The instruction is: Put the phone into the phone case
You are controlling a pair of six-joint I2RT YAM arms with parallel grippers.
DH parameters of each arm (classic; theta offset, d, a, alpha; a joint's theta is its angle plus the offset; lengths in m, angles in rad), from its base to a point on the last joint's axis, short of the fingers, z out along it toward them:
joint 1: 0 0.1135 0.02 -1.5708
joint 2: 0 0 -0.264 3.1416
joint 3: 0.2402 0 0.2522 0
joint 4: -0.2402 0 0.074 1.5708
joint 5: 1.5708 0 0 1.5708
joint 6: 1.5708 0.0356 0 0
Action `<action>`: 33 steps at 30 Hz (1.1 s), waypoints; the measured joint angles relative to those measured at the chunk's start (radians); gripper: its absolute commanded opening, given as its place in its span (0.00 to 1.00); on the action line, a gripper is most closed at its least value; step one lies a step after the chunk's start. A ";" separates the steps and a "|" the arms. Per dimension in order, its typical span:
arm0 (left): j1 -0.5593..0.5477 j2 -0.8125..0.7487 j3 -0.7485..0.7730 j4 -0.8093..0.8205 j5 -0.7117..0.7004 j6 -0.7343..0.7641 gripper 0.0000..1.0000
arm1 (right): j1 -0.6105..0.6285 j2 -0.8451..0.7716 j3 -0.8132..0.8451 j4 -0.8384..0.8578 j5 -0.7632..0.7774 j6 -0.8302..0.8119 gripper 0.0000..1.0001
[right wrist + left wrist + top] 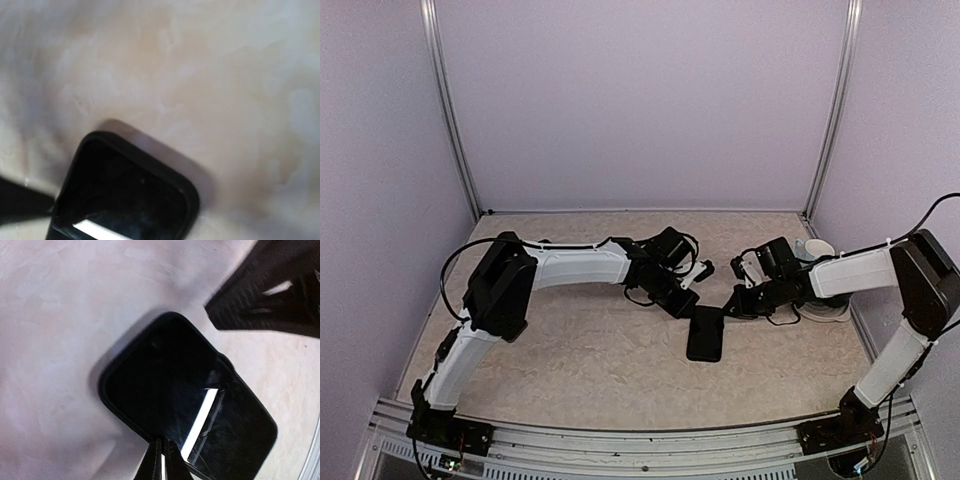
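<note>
A black phone (705, 335) with a glossy screen lies flat on the table at centre. In the left wrist view the screen (200, 410) sits inside the raised rim of a black case (107, 395). The case corner also shows in the right wrist view (192, 200). My left gripper (685, 303) hangs over the phone's far left end. Its fingers are pressed together (162, 460), with their tips at the phone's edge. My right gripper (733, 305) is at the phone's far right end and shows as a dark blurred shape (265, 295). Its own fingers are outside its wrist view.
A white object (820, 290) stands behind the right arm near the right wall. The beige table (570, 350) is walled at the back and sides. Cables loop around both wrists.
</note>
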 measured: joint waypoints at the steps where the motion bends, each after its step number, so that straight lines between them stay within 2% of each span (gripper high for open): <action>1: -0.004 -0.032 -0.060 0.038 0.014 -0.011 0.17 | 0.000 -0.011 0.000 -0.007 0.006 0.000 0.15; 3: -0.016 -0.086 -0.155 0.110 0.043 -0.027 0.28 | 0.000 -0.022 0.001 -0.018 0.014 0.004 0.32; 6: -0.034 -0.157 -0.217 0.177 0.074 -0.052 0.35 | -0.001 -0.024 0.005 -0.036 0.026 0.001 0.48; 9: -0.037 -0.200 -0.212 0.219 0.085 -0.095 0.43 | -0.001 -0.024 0.006 -0.051 0.036 0.005 0.51; 13: -0.009 -0.205 -0.211 0.242 0.093 -0.146 0.39 | -0.001 -0.024 0.004 -0.057 0.032 0.006 0.51; 17: 0.013 -0.169 -0.211 0.237 0.061 -0.172 0.36 | -0.001 -0.014 0.004 -0.055 0.023 0.008 0.44; 24: 0.041 -0.136 -0.244 0.249 0.057 -0.236 0.31 | -0.001 -0.005 0.013 -0.033 -0.029 -0.010 0.02; 27: 0.059 -0.136 -0.279 0.263 0.065 -0.264 0.30 | 0.003 0.011 0.019 0.018 -0.109 0.000 0.00; 33: 0.074 -0.136 -0.316 0.275 0.068 -0.296 0.30 | 0.030 0.145 0.074 0.096 -0.204 0.013 0.00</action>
